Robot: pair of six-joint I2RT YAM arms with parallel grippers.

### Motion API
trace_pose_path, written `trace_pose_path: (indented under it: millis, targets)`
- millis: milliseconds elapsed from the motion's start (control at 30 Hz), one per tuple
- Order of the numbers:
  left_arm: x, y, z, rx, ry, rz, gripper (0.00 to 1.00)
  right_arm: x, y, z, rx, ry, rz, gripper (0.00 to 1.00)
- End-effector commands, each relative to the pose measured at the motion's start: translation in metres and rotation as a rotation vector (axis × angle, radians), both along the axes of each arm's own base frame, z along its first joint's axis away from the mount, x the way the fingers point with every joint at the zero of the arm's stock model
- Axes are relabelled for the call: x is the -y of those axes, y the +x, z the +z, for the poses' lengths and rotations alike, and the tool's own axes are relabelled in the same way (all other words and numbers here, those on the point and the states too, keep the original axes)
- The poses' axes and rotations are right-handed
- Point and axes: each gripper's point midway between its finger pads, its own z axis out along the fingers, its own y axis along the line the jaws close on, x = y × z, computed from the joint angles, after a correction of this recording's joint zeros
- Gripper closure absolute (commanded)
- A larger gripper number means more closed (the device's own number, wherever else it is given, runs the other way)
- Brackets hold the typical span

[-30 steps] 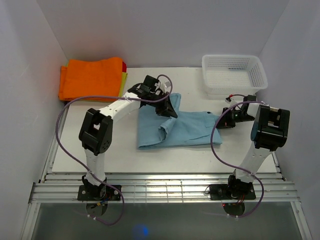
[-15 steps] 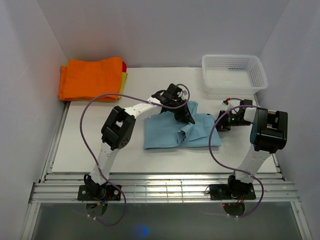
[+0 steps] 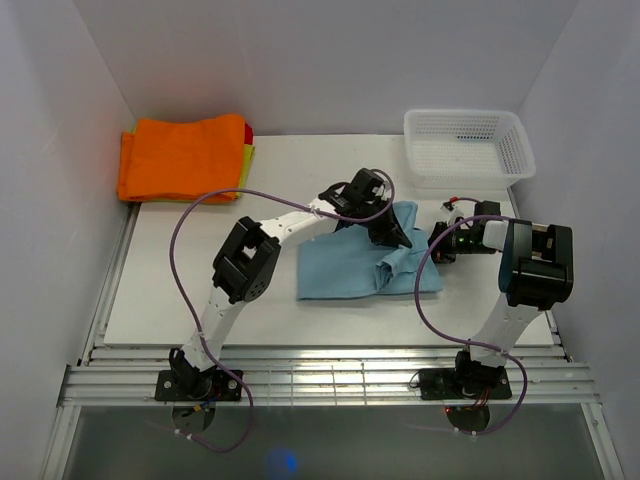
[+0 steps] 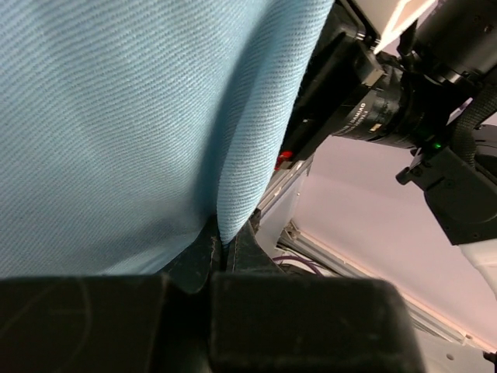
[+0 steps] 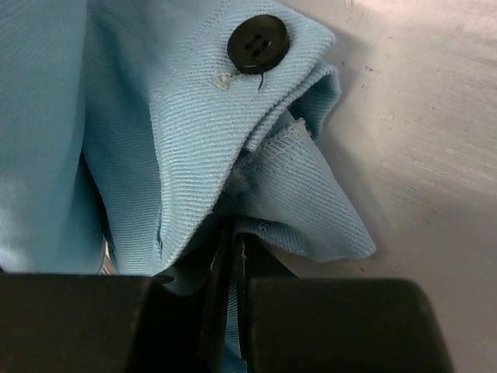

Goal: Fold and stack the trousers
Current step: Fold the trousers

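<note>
The light sky-blue trousers (image 3: 350, 262) lie partly folded on the white table, bunched toward the right. My left gripper (image 3: 393, 235) is shut on a fold of the trousers (image 4: 140, 124) and holds it over the right part of the cloth. My right gripper (image 3: 440, 243) is shut on the waistband end of the trousers (image 5: 233, 155), where a black button (image 5: 258, 43) shows. The two grippers are close together at the right end of the cloth.
A white mesh basket (image 3: 467, 147) stands at the back right. A bright orange folded garment (image 3: 182, 155) lies at the back left on yellow and red cloths. The table's front edge (image 3: 330, 345) runs along metal rails.
My left gripper has carried the held fold rightward across the trousers, toward the right gripper. The cloth has shifted right and become shorter. The right gripper has stayed nearly in place.
</note>
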Motion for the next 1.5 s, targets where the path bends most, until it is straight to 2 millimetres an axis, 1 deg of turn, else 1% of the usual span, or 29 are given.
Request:
trace_pose_path:
  millis: [0, 67, 233, 333, 400, 433, 533, 567, 667, 733, 833, 967, 1133, 1267, 1300, 1333, 1367, 1400, 1433, 1467]
  targets:
    - [0.028, -0.008, 0.043, 0.021, -0.114, -0.012, 1.00, -0.010, 0.002, 0.009, 0.026, 0.033, 0.011, 0.92]
    - [0.032, -0.008, 0.041, 0.016, -0.111, 0.003, 1.00, -0.011, 0.003, 0.009, 0.028, 0.035, 0.009, 0.92]
    - [0.038, -0.002, 0.017, -0.035, -0.093, 0.049, 1.00, -0.013, 0.002, 0.010, 0.027, 0.039, 0.012, 0.92]
    - [0.043, 0.003, 0.011, -0.037, -0.103, 0.062, 1.00, -0.015, -0.002, 0.010, 0.025, 0.041, 0.013, 0.92]
    - [0.047, 0.007, 0.011, -0.022, -0.116, 0.068, 1.00, -0.014, -0.002, 0.011, 0.032, 0.035, 0.011, 0.92]
    - [0.049, 0.009, 0.013, -0.018, -0.126, 0.068, 1.00, -0.015, -0.003, 0.010, 0.032, 0.035, 0.011, 0.92]
    - [0.055, 0.016, 0.026, 0.019, -0.161, 0.070, 1.00, -0.015, -0.004, 0.010, 0.028, 0.036, 0.012, 0.92]
    - [0.056, 0.020, 0.034, 0.044, -0.172, 0.072, 1.00, -0.016, -0.004, 0.010, 0.025, 0.037, 0.013, 0.92]
    - [0.050, 0.028, 0.046, 0.080, -0.173, 0.094, 1.00, -0.016, -0.006, 0.009, 0.019, 0.039, 0.013, 0.92]
    - [0.047, 0.034, 0.050, 0.108, -0.168, 0.113, 1.00, -0.017, -0.005, 0.010, 0.022, 0.042, 0.013, 0.92]
    - [0.045, 0.036, 0.060, 0.129, -0.179, 0.133, 1.00, -0.018, -0.006, 0.010, 0.033, 0.044, 0.016, 0.92]
    - [0.047, 0.034, 0.059, 0.109, -0.186, 0.130, 1.00, -0.018, -0.008, 0.009, 0.030, 0.043, 0.017, 0.92]
    - [0.038, 0.027, 0.057, 0.122, -0.164, 0.118, 1.00, -0.017, -0.001, 0.015, 0.042, 0.040, 0.017, 0.92]
    - [0.042, 0.037, 0.065, 0.164, -0.197, 0.142, 1.00, -0.017, 0.001, 0.014, 0.042, 0.041, 0.017, 0.92]
    - [0.044, 0.039, 0.065, 0.168, -0.201, 0.146, 0.94, -0.016, 0.000, 0.013, 0.036, 0.030, 0.018, 0.92]
    - [0.046, 0.038, 0.065, 0.166, -0.209, 0.140, 0.68, -0.015, 0.003, 0.014, 0.043, 0.022, 0.024, 0.92]
    - [0.045, 0.041, 0.062, 0.167, -0.210, 0.144, 0.56, -0.013, 0.005, 0.014, 0.046, 0.009, 0.030, 0.92]
    - [0.042, 0.043, 0.059, 0.169, -0.203, 0.152, 0.46, -0.009, 0.002, 0.012, 0.013, -0.025, 0.026, 0.86]
    - [0.037, 0.048, 0.057, 0.170, -0.198, 0.161, 0.29, -0.002, 0.011, 0.016, 0.052, -0.064, 0.036, 0.81]
    - [0.029, 0.049, 0.053, 0.164, -0.188, 0.168, 0.27, 0.006, 0.016, 0.017, 0.060, -0.105, 0.023, 0.76]
